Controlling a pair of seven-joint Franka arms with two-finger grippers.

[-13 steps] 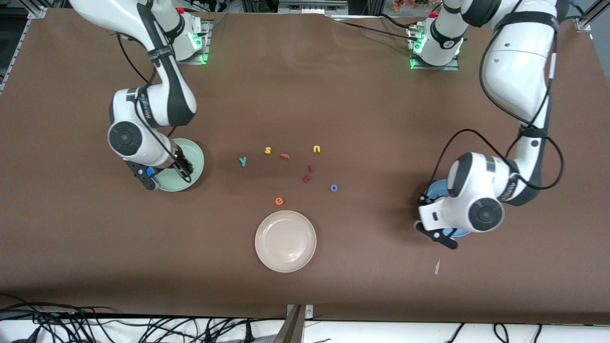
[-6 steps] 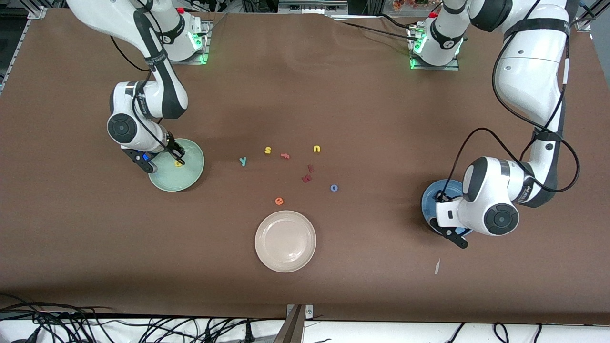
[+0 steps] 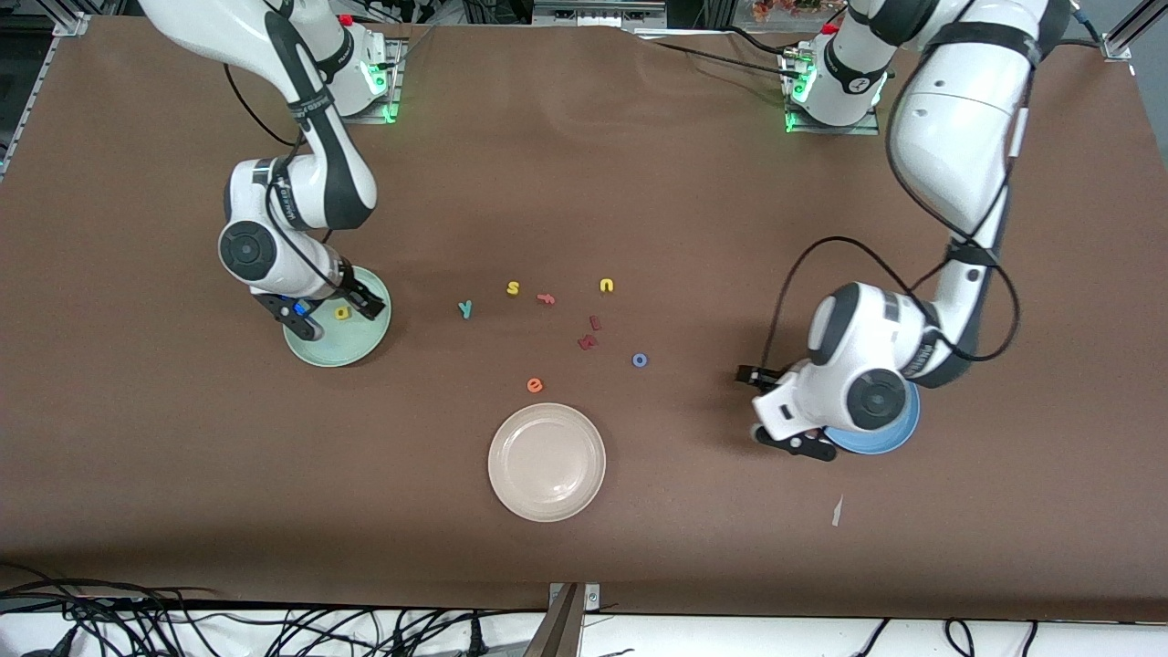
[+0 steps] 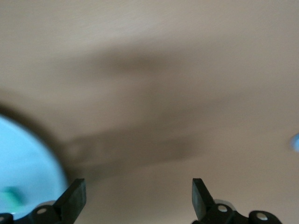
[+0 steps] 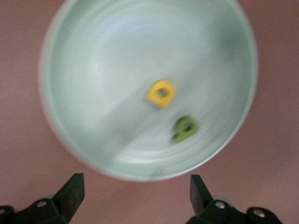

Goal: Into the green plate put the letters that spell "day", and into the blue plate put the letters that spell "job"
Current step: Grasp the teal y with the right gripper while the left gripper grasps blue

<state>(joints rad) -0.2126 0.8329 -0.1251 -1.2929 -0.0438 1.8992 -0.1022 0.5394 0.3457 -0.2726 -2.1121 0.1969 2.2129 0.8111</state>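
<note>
The green plate (image 3: 339,339) (image 5: 93,70) lies toward the right arm's end of the table. In it are the yellow "a" (image 3: 342,313) (image 5: 161,93) and the dark green "d" (image 5: 185,129). My right gripper (image 3: 331,308) (image 5: 135,193) hangs open and empty over the plate's rim. The teal "y" (image 3: 465,309), a pinkish-red letter (image 3: 546,298) and the blue "o" (image 3: 640,360) lie on the table's middle. The blue plate (image 3: 899,433) (image 4: 23,158) holds a small teal piece (image 4: 11,198). My left gripper (image 3: 776,411) (image 4: 138,196) is open and empty over bare table beside the blue plate.
A cream-white plate (image 3: 547,462) sits nearest the front camera. Yellow "s" (image 3: 513,288), yellow "u" (image 3: 607,286), two dark red letters (image 3: 589,334) and an orange "e" (image 3: 535,385) lie among the middle letters. A white paper scrap (image 3: 837,511) lies near the blue plate.
Both grippers have opened. The yellow "a" dropped into the green plate. The left gripper moved off the blue plate toward the table's middle.
</note>
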